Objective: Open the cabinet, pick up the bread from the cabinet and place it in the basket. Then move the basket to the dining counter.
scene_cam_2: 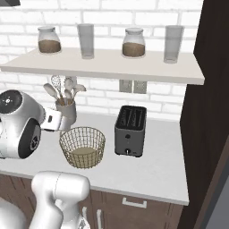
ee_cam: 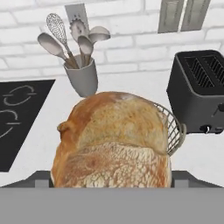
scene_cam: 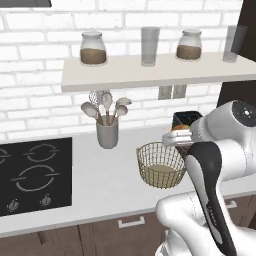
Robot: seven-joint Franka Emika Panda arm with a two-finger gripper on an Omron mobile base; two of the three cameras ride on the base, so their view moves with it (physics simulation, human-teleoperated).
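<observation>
A golden-brown crusty bread [ee_cam: 113, 140] sits very close in the hand view, covering my fingertips. From the left base view the bread [scene_cam: 181, 127] shows as a small brown lump at my gripper [scene_cam: 174, 138], which is shut on it just above the far right rim of the wire basket [scene_cam: 160, 165]. The basket [scene_cam_2: 82, 145] stands on the light counter with only its pale base inside. In the hand view, part of the basket's rim [ee_cam: 175, 129] peeks out behind the bread. The dining counter is out of view.
A black toaster [scene_cam_2: 130, 130] stands right of the basket, and a grey utensil cup [scene_cam: 107, 132] behind it to the left. The black cooktop [scene_cam: 32, 175] lies further left. A shelf [scene_cam_2: 103, 65] with jars and glasses hangs overhead. A dark tall cabinet [scene_cam_2: 210, 112] borders the right.
</observation>
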